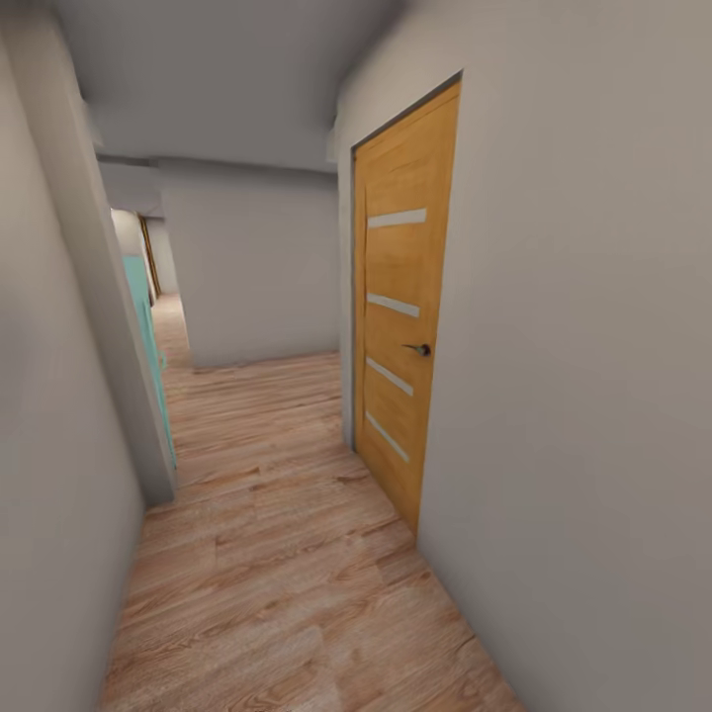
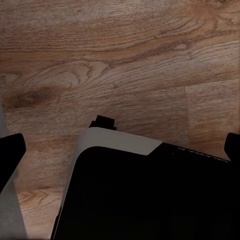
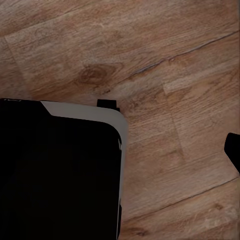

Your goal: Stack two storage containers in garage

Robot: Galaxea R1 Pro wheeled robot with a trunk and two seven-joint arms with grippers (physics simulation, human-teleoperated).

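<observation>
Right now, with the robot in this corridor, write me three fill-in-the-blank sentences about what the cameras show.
1. The wooden door on the corridor's right side is ____.
2. That door carries ____ pale horizontal strips.
3. Both wrist views look down on a ____ plank floor.

Missing words: closed; four; wood

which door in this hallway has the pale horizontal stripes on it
The orange-brown wooden door in the right wall, nearest the camera, with four pale strips and a dark handle. The teal door on the left is plain.
</observation>
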